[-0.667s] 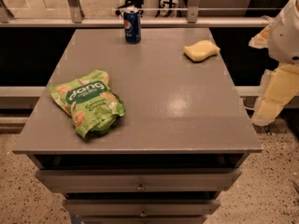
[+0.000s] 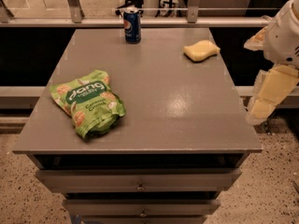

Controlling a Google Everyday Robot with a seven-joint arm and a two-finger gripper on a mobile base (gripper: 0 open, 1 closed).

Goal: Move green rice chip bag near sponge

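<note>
Nothing's really moved since a moment ago: your green rice chip bag (image 2: 88,104) lies in the same front-left spot on the surface (image 2: 168,111), well apart from the sponge (image 2: 201,50) at the back right. Your tool (image 2: 270,93) hangs off the right edge, nowhere near the bag; it's open. So I'd say the move hasn't started yet.

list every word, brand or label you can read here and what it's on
"dang": white, on the dark band of the green rice chip bag
Smaller print under it: too blurred to read
blue can: round logo only, lettering unreadable
sponge: no text
end effector, hanging beside the table on the right: no text
</note>
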